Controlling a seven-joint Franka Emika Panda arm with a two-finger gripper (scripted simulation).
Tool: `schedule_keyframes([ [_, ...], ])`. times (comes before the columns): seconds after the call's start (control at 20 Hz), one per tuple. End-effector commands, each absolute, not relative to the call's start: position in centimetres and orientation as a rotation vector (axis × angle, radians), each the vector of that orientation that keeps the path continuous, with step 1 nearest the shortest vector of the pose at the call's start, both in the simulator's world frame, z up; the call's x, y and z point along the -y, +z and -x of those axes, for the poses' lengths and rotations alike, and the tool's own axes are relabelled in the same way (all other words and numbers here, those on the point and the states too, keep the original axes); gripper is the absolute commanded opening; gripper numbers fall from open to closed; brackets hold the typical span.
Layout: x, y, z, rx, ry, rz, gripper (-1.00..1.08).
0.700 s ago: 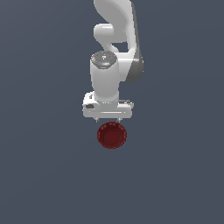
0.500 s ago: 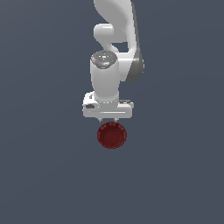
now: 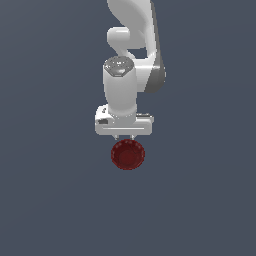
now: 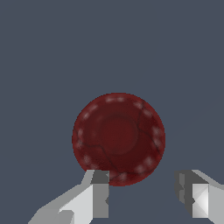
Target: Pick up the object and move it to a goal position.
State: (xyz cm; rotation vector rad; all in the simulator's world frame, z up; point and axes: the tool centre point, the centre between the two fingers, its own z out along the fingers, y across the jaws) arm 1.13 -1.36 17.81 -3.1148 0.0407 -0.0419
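Partly open, the white gripper [image 4: 146, 194] hangs above the dark red bowl [image 4: 118, 138] with nothing between its fingers; in the wrist view one fingertip [image 4: 100, 192] overlaps the bowl's rim and the other stands apart from it, clear of the rim. In the exterior view the gripper [image 3: 124, 136] sits just above the bowl [image 3: 128, 154], with only the two small fingertips showing beneath the palm. Whether the fingers already reach down to rim height cannot be told from either view.

The bowl rests upright, open side up, directly under the arm. It looks like a rigid, shallow dish with a ribbed, scalloped rim and faint crack-like lines across its inside, so it is probably light and stiff, and would not give under the fingers. Its glossy look suggests a slippery surface. Since it appears clearly wider than the finger spread, spanning the whole bowl looks out of reach; a pinch on one side of the rim wall, one finger inside and one outside, seems the safer hold, and the ribs should help against slipping.

Under the bowl lies a plain, flat slate-grey surface [image 3: 50, 200] that fills both views, with no edge, wall or goal marker visible anywhere.
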Motion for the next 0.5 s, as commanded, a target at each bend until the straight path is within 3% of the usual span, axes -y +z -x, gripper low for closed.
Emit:
schedule_keyframes([
  [0.0,1.5,17.5,-1.1,-0.043,-0.037,3.106,0.28],
  [0.45,2.9,14.8,-0.9,-0.065,-0.002,3.009,0.28],
])
